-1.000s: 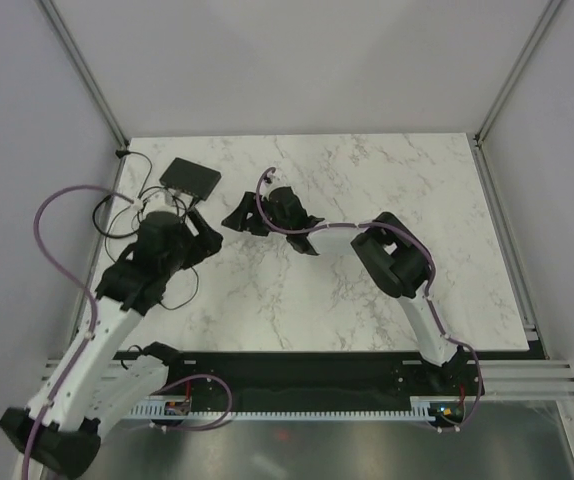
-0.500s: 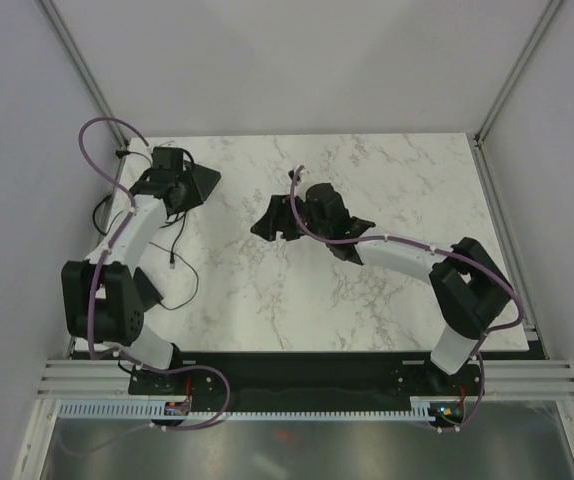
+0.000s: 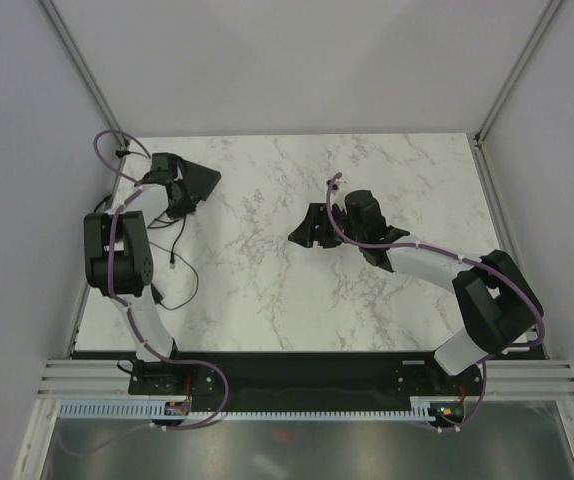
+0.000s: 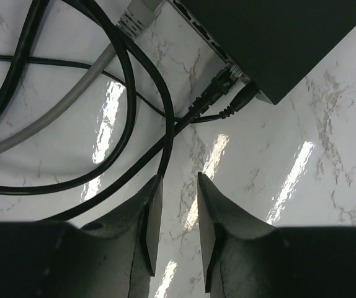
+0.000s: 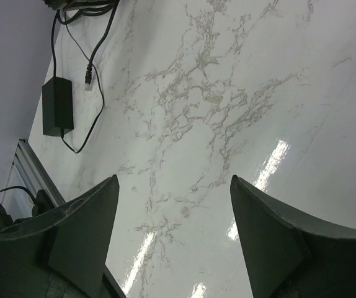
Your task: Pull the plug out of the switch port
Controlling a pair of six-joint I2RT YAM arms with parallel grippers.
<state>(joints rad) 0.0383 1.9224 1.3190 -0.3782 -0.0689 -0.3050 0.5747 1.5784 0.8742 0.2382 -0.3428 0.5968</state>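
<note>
The switch (image 4: 277, 37) is a flat black box at the table's far left (image 3: 203, 178). A black plug (image 4: 217, 85) sits in a port at the corner of its edge, with a round black plug (image 4: 245, 98) right beside it. My left gripper (image 4: 179, 180) hangs just short of these plugs and touches neither. Its jaws stand a narrow gap apart, with only marble between them. In the top view it (image 3: 172, 195) overlaps the switch's near side. My right gripper (image 5: 175, 180) is wide open and empty over bare marble mid-table (image 3: 312, 228).
Black cables (image 4: 128, 93) and a grey cable with a grey plug (image 4: 137, 15) loop left of the switch. A small black power adapter (image 5: 57, 107) lies near the left edge, with a loose cable end (image 3: 172, 262) close by. Frame posts bound the table.
My left arm has swung out to the switch and its jaws have narrowed from wide to a small gap. My right arm has drifted right, jaws still wide.
</note>
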